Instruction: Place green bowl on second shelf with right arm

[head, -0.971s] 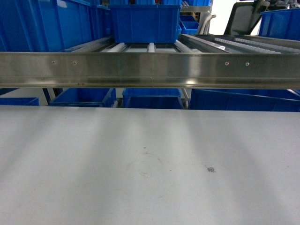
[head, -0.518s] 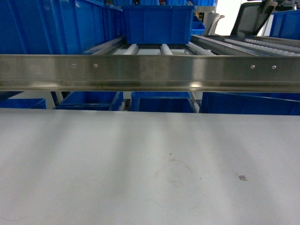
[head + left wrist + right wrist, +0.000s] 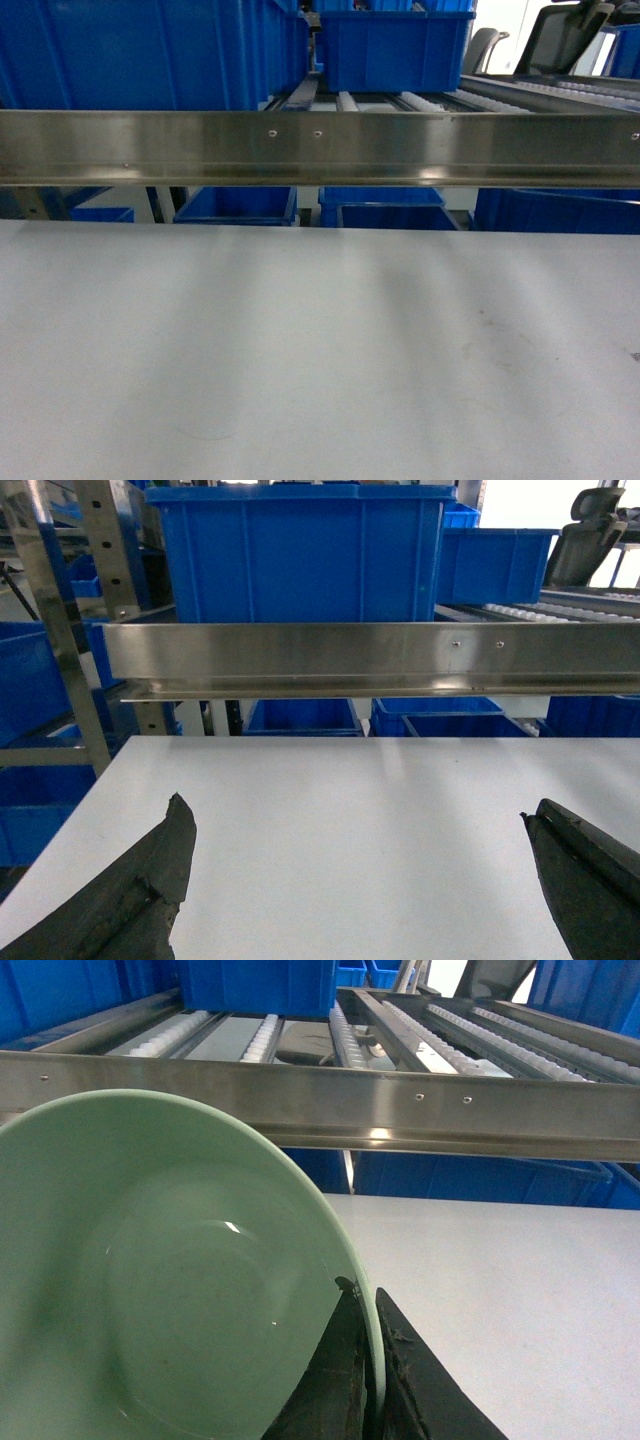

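Note:
The green bowl [image 3: 170,1290] fills the lower left of the right wrist view, tilted with its pale inside facing the camera. My right gripper [image 3: 361,1287] is shut on its rim, one finger inside and one outside. It hangs over the grey table [image 3: 500,1290], short of the second shelf's steel front rail [image 3: 330,1100] and white rollers [image 3: 265,1035]. A deep blue crate [image 3: 395,50] stands further back on that shelf. My left gripper [image 3: 358,805] is open over the table with nothing between its fingers. Neither gripper nor the bowl shows in the head view.
The shelf rail [image 3: 320,145] runs across the whole head view above the table's far edge. Blue crates [image 3: 380,205] sit below it, and a big one [image 3: 300,550] on the shelf at left. A steel upright [image 3: 45,630] stands left; a chair [image 3: 565,35] is far right.
The head view has shifted: the crate on the shelf and the table marks slid to the right in the picture. No gripper shows in any head frame.

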Controlling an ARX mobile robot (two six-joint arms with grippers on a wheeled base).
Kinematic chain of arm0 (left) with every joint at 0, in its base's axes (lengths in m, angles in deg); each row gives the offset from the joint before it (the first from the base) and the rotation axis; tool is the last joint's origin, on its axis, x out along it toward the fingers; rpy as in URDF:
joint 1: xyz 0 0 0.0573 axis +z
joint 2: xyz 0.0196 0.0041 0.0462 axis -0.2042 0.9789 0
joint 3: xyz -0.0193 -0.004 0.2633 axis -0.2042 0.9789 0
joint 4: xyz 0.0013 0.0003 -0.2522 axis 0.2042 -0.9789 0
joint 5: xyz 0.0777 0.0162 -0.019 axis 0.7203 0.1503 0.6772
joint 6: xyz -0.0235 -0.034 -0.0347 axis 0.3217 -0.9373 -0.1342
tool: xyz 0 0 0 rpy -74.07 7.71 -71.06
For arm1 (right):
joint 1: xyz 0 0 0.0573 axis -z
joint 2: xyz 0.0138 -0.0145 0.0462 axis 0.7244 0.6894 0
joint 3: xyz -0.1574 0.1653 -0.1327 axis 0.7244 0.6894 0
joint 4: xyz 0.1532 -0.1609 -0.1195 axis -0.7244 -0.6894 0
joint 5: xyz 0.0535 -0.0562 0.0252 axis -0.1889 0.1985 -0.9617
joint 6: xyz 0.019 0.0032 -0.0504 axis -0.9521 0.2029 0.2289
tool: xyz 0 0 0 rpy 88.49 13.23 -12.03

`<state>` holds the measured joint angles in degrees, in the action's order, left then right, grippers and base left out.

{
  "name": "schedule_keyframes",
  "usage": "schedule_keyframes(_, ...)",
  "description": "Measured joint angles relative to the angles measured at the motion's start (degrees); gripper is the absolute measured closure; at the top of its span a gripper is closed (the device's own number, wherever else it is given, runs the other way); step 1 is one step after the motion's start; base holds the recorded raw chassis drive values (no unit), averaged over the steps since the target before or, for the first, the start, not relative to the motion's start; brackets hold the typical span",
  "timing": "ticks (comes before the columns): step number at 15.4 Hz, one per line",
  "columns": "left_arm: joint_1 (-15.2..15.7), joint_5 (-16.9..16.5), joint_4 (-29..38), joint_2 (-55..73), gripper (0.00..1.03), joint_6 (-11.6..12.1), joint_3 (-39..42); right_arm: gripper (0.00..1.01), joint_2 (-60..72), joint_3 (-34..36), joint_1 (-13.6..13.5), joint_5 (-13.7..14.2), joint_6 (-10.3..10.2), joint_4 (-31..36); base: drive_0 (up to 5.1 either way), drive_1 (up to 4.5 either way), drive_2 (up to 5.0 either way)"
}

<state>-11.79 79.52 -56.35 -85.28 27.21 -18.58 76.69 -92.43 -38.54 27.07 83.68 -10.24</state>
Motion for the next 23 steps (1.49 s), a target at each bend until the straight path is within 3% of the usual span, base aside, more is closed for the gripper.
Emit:
schedule_keyframes(13, 0.0, 0.0, 0.0, 0.0, 0.05, 0.0, 0.0, 0.99, 0.0, 0.0, 0.0, 0.0, 0.0, 0.0, -4.9, 1.05, 3.6)
schedule_keyframes(23, 0.0, 0.0, 0.0, 0.0, 0.05, 0.0, 0.0, 0.99, 0.0, 0.0, 0.0, 0.0, 0.0, 0.0, -5.0, 2.43, 2.4)
